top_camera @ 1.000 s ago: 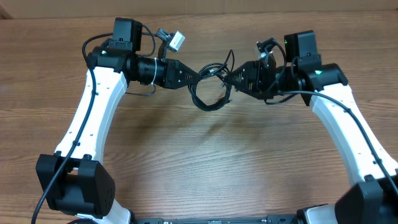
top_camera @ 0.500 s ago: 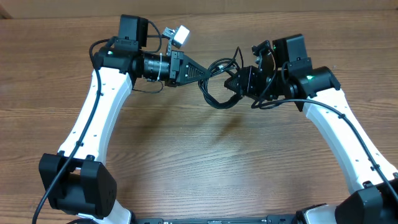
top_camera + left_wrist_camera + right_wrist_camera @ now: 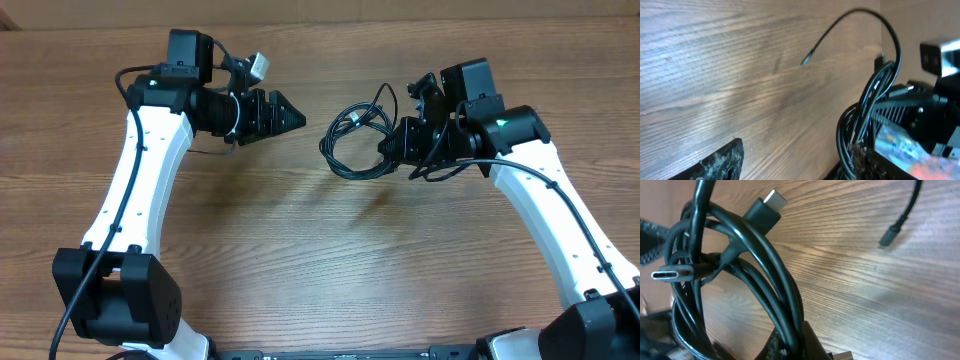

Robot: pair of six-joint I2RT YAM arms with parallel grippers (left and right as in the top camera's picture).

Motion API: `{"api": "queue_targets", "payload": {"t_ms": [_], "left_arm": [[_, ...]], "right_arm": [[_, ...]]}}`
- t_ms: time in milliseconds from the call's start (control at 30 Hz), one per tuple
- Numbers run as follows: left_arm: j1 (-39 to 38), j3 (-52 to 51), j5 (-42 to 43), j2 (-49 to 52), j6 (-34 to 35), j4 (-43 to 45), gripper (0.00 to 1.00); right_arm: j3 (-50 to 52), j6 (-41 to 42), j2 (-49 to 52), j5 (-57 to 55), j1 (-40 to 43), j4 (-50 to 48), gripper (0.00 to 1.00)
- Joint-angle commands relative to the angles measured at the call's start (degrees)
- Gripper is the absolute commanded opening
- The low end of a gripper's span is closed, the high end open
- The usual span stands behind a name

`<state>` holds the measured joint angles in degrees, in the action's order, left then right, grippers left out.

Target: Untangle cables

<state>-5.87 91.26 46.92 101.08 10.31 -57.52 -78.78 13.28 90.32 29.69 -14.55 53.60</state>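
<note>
The cables (image 3: 350, 143) are a black looped bundle just right of the table's middle, with one loose end curving up behind it. My right gripper (image 3: 386, 148) is shut on the bundle's right side. In the right wrist view the cables (image 3: 755, 275) run down between my fingers (image 3: 801, 339), and two metal-tipped plugs (image 3: 769, 201) stick out of the loops. My left gripper (image 3: 292, 114) stands open a short way left of the bundle, holding nothing. In the left wrist view the cables (image 3: 871, 100) hang beside my right-hand finger (image 3: 866, 161), and a free plug end (image 3: 807, 59) hovers over the wood.
The wooden table (image 3: 320, 260) stretches toward me between the two white arms. A brown wall (image 3: 330, 12) runs along the far edge, close behind both wrists.
My left gripper opened, let go of the cables and drew back to the left. My right gripper closed on the bundle, which now hangs from it alone.
</note>
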Motion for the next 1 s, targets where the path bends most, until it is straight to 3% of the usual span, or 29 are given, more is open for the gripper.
{"api": "queue_targets", "payload": {"t_ms": [0,100,300,367,533,800,967], "left_arm": [[-1.66,0.74,1.2,0.02,-7.19,-2.4,0.67],[-1.62,0.72,1.73,0.28,-10.29,-2.64,0.68],[-0.94,0.72,22.95,4.39,-18.08,-0.72,0.68],[-0.44,0.72,27.85,5.03,-19.78,-1.49,0.7],[-1.27,0.72,23.23,5.2,-25.77,-9.38,0.68],[-2.93,0.72,36.11,5.31,-25.51,-11.72,0.62],[-2.32,0.72,37.94,5.31,-24.9,-15.17,0.6]], "right_arm": [[-6.29,-15.13,-1.62,4.15,0.09,0.85,0.04],[-11.23,-25.97,-1.66,5.14,0.11,5.22,0.04],[-11.56,-34.1,-1.81,8.15,0.11,8.81,0.04],[-11.56,-34.58,-1.81,9.38,0.15,9.46,0.04],[-11.56,-34.56,-1.81,14.1,0.15,9.51,0.04],[-11.56,-34.34,-1.81,14.1,0.15,8.5,0.04],[-11.56,-34.27,-1.81,14.08,0.15,8.48,0.04]]}}
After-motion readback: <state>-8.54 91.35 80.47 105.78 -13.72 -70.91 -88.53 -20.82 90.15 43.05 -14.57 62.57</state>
